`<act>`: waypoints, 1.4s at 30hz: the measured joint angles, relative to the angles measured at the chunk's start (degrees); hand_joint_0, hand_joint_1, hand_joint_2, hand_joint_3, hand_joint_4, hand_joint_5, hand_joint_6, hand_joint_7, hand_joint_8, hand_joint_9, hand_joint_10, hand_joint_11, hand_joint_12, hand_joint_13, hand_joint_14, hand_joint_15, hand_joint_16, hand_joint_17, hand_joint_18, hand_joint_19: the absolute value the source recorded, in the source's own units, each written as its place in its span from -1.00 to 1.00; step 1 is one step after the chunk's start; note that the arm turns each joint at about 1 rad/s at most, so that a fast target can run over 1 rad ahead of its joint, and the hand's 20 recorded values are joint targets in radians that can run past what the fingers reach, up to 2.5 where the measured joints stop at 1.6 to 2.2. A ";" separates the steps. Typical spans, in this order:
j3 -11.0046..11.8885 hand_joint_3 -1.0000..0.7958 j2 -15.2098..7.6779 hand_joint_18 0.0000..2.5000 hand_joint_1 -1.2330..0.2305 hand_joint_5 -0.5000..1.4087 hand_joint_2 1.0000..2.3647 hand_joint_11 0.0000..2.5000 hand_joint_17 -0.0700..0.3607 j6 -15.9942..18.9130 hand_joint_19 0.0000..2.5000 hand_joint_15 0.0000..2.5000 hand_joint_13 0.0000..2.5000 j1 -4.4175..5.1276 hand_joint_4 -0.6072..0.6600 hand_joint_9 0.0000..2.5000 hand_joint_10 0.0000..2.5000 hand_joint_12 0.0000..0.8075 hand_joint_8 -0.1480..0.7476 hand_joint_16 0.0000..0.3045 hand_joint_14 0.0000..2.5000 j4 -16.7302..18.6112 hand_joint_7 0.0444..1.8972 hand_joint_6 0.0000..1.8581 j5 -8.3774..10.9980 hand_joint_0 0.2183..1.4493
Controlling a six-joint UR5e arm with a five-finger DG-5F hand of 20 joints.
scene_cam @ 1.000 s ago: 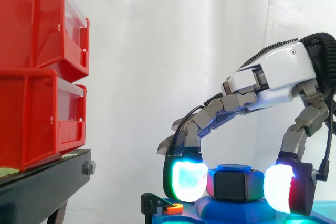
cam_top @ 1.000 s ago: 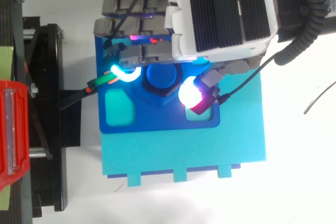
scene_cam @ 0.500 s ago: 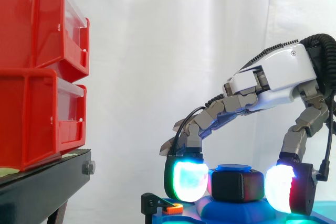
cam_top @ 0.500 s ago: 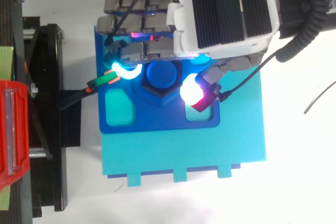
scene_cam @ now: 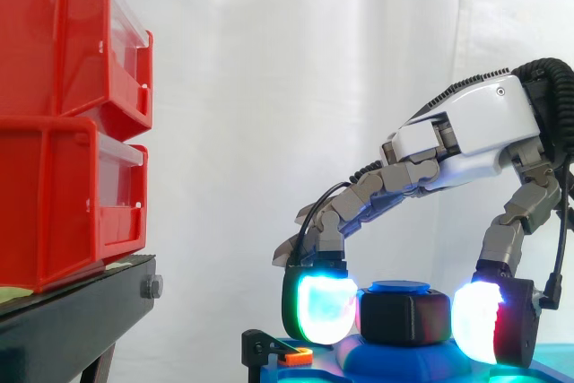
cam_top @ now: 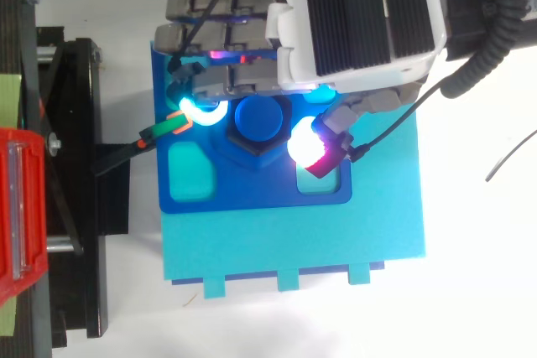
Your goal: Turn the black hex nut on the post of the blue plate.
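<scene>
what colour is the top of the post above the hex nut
Blue. The post top shows best in the top view.

The hand (scene_cam: 466,132) is twisting a little over the blue plate (cam_top: 252,194), its palm keeping its height. Its red-and-white pad (cam_top: 306,142) is near the plate's edge under the palm. The black hex nut (scene_cam: 404,318) pinched between the pads is turning, presenting one broad dark face in the side view.

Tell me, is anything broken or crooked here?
Nothing stands out. The black hex nut sits level on the post of the blue plate, the hand's glowing pads pinch it from both sides, and the red bins are stacked straight.
</scene>
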 measured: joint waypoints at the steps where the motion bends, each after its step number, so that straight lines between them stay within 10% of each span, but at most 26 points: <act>1: 0.00 -0.44 0.00 -1.00 -0.48 -0.66 -1.00 -0.94 -0.18 0.01 -0.92 -0.96 -1.00 0.00 0.21 -0.81 -1.00 -0.21 -0.25 -0.69 -1.00 0.00 0.08 -0.46 -0.01 -0.57; 42: 0.00 -0.44 0.01 -1.00 -0.27 -0.68 -1.00 -0.93 -0.08 0.06 -0.89 -0.95 -0.96 0.01 0.28 -0.79 -1.00 -0.10 -0.16 -0.63 -1.00 0.44 -0.05 -0.46 -0.07 -0.71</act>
